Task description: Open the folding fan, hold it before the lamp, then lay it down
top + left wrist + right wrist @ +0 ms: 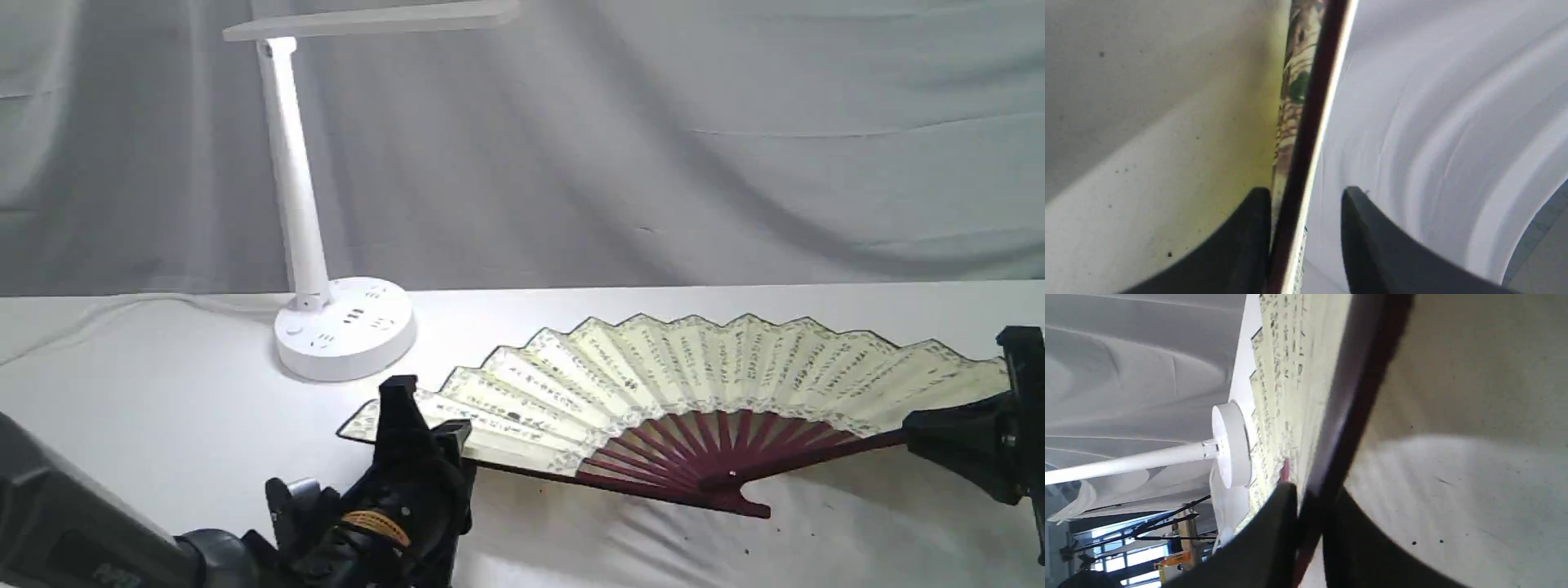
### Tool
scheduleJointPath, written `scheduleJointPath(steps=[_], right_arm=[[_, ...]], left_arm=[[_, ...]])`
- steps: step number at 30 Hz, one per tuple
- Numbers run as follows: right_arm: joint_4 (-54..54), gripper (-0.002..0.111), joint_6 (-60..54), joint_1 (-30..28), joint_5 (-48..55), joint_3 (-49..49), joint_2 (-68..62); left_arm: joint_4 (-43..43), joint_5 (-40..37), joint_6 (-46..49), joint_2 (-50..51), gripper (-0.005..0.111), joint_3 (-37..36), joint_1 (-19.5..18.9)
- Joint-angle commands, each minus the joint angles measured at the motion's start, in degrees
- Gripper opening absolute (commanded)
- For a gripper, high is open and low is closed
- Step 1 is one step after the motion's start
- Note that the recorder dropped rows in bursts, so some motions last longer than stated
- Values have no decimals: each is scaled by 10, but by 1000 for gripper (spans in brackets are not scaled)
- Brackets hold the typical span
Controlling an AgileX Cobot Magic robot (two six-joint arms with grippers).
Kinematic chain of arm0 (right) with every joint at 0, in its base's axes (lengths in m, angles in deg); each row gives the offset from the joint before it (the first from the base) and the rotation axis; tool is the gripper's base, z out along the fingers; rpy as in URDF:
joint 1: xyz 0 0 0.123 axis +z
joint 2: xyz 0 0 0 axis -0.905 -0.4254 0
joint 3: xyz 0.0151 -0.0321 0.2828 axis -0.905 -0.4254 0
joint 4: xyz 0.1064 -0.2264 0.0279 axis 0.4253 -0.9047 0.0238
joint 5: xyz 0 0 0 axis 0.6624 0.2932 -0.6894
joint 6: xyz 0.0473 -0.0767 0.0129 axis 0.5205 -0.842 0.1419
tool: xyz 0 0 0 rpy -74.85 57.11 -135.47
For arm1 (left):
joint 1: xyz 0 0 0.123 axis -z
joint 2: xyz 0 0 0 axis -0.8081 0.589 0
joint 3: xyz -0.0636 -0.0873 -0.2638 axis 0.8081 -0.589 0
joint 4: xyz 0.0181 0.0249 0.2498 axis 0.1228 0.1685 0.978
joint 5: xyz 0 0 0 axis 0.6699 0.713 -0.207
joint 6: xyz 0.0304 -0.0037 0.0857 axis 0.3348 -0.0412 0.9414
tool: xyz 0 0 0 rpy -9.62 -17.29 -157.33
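Observation:
The folding fan [694, 367] is spread wide, low over the white table [163, 425], its cream leaf facing up and its reddish-brown ribs meeting at the near pivot. My right gripper [918, 437] is shut on the fan's right outer rib; in the right wrist view both fingers of the gripper [1310, 514] press the dark rib [1355, 396]. My left gripper [429, 420] sits at the fan's left end. In the left wrist view the outer rib [1310, 122] lies against one finger, with a gap to the other, so this gripper [1306, 228] is open. The lamp [298, 204] stands at the back left.
A grey draped cloth [735, 163] hangs behind the table. The lamp's round base [343, 331] sits just beyond the fan's left end, and its white cord [122, 306] runs off to the left. The left arm's body [65, 523] fills the near left corner.

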Motion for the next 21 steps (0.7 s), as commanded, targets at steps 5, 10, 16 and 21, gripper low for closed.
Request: scheduleJointPath(steps=[5, 10, 16, 21], right_arm=[[-5, 28, -13, -2, -13, -3, 0], [-5, 41, -11, -2, -18, -3, 0], [-7, 58, -11, -2, -39, -3, 0], [-8, 59, -11, -2, -57, -3, 0]], left_arm=[[10, 10, 10, -8, 56, 4, 1], [35, -14, 11, -8, 61, 4, -6], [181, -38, 8, -8, 61, 4, -45], [296, -47, -17, -10, 60, 4, -88]])
